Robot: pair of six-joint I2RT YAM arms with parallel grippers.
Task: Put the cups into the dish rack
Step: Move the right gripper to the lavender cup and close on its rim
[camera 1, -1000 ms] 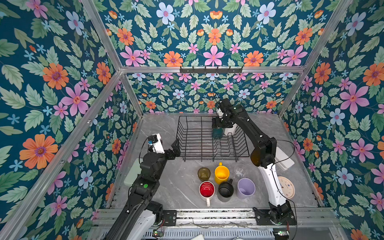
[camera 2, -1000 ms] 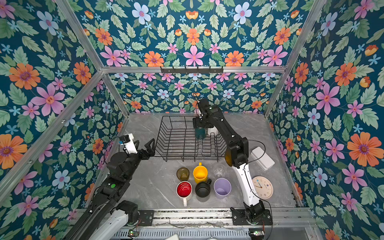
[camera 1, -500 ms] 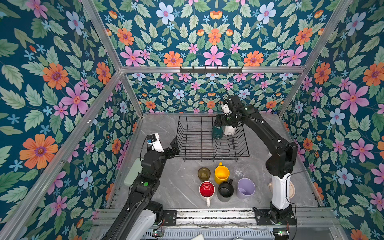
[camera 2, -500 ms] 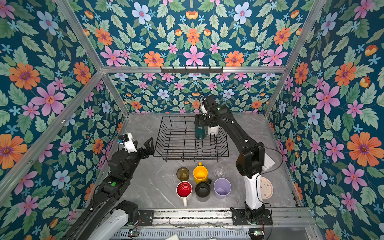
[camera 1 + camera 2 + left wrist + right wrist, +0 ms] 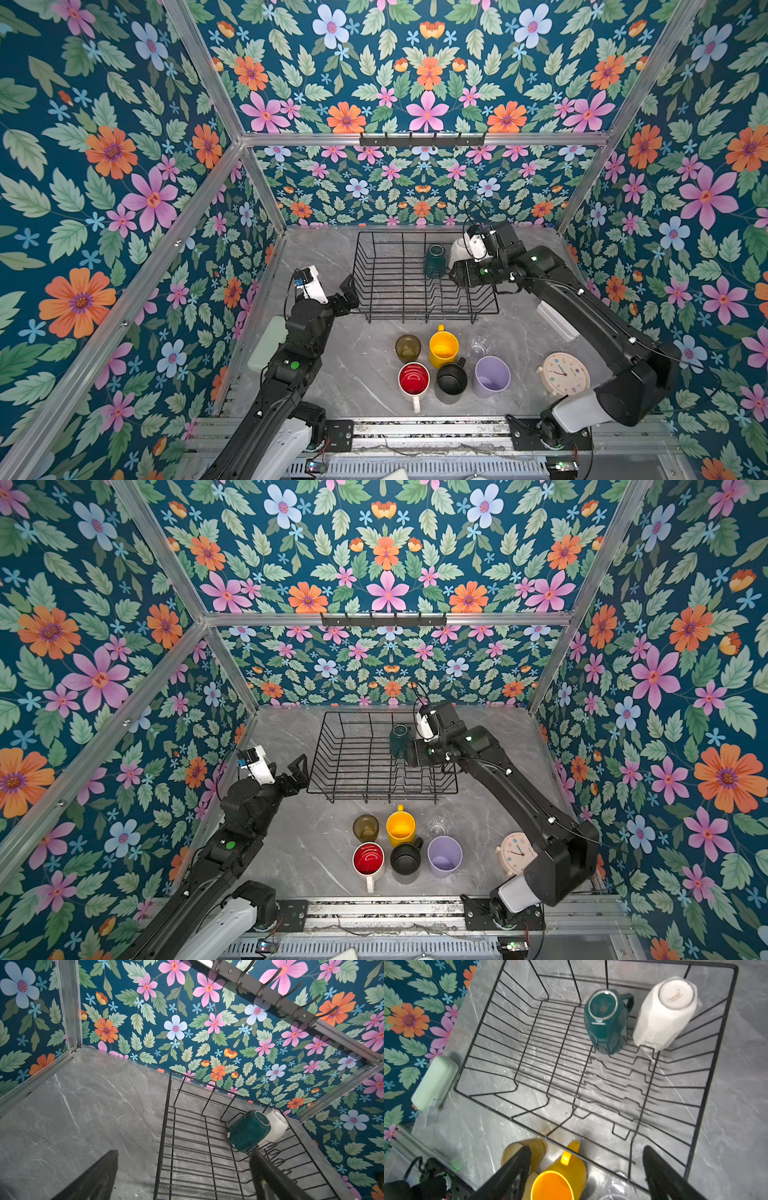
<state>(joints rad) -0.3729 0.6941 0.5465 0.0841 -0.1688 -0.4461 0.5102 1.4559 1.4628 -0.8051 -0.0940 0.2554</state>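
Note:
The dish rack (image 5: 376,286) (image 5: 332,762) stands at the back of the table. In it the teal mug (image 5: 435,259) (image 5: 607,1022) and the white faceted mug (image 5: 664,1014) (image 5: 276,1126) stand upside down, side by side at the far right. My right gripper (image 5: 455,276) (image 5: 586,1148) hovers open and empty over the rack, just in front of those two mugs. My left gripper (image 5: 347,291) (image 5: 184,1152) is open and empty at the rack's left front corner. In front of the rack stand the olive glass (image 5: 407,347), yellow mug (image 5: 444,347), clear glass (image 5: 480,343), red-lined white mug (image 5: 413,379), black mug (image 5: 451,378) and lilac tumbler (image 5: 491,376).
A cream alarm clock (image 5: 565,374) lies at the front right under my right arm. A pale green block (image 5: 266,349) (image 5: 433,1082) sits by the left wall, a white box (image 5: 557,320) by the right wall. A black hook rail (image 5: 422,139) hangs on the back wall.
My right gripper has drawn back from the teal mug, which stays upside down in the rack; the arm's elbow has swung out to the right. The left arm has barely moved.

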